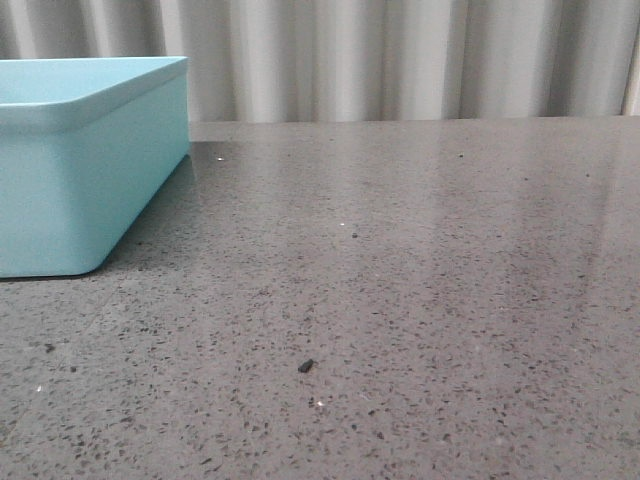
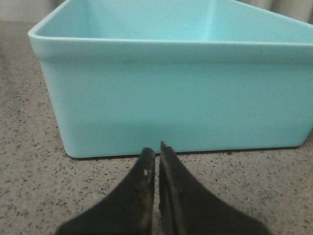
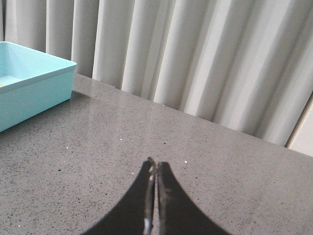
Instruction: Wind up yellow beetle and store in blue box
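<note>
Where the left wrist view looks along the desk [image 2: 29, 196], the left end effector [image 2: 155, 152] has its two dark fingers pressed almost together, only a thin slit between the tips, and nothing is held in them. It sits low over the speckled grey surface, just in front of the box [image 2: 176, 98], whose near wall fills most of that view; the tips are close to the wall but apart from it.

The right end effector [image 3: 155, 169] is likewise clenched, its fingers meeting at the tips with nothing between them. It hangs over bare desk, well apart from the box [image 3: 34, 88], which shows at the edge of its view with a corner and part of the inside floor visible. A pale curtain [image 3: 195, 63] hangs behind the far edge of the desk.

In the front view the box [image 1: 90, 170] stands on the left of the desk [image 1: 420, 300], toward the back, upright, with its thick rim showing. Neither arm appears there.

The beetle cannot be made out in any view; a faint yellowish speck on the box floor in the right wrist view may be part of it, but it is too small to tell.
</note>
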Motion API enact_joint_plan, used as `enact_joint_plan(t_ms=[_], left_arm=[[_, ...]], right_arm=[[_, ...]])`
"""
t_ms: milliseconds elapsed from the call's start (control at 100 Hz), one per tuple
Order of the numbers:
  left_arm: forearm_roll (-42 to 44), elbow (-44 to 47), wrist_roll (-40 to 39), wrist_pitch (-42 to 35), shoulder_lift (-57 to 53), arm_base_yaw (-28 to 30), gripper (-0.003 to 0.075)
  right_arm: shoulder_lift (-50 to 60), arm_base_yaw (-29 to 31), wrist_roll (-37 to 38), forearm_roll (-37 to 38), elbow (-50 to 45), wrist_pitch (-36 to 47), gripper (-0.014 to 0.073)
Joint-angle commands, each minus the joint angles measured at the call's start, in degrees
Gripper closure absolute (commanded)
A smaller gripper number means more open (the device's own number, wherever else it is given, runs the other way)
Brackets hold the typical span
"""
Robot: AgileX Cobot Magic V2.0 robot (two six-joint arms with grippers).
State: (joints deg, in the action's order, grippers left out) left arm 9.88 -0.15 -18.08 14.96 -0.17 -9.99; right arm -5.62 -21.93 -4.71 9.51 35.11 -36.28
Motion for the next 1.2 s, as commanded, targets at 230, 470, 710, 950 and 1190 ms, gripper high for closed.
enact_joint_plan(t_ms=[230, 470, 710, 950, 1190], left_arm=[[-0.7, 1.7, -0.9, 2.4, -1.9, 0.0, 0.0741], [-0.7, 1.6, -0.9, 2.4, -1.9, 0.0, 0.0741], [-0.7, 1.6, -0.9, 2.4, -1.9, 0.0, 0.0741], [-0.7, 1.6, -0.9, 2.4, -1.9, 0.0, 0.0741], [-0.7, 1.6, -0.9, 2.4, -1.9, 0.0, 0.0741]], right_arm=[[-0.9, -0.1, -0.3, 0.9, 1.1, 4.7, 0.0635], [-0.9, -0.1, -0.3, 0.9, 1.1, 4.7, 0.0635], [-0.9, -0.1, -0.3, 0.9, 1.1, 4.7, 0.0635], [-0.9, -0.1, -0.3, 0.9, 1.1, 4.7, 0.0635], [-0.9, -0.1, -0.3, 0.9, 1.1, 4.7, 0.0635]])
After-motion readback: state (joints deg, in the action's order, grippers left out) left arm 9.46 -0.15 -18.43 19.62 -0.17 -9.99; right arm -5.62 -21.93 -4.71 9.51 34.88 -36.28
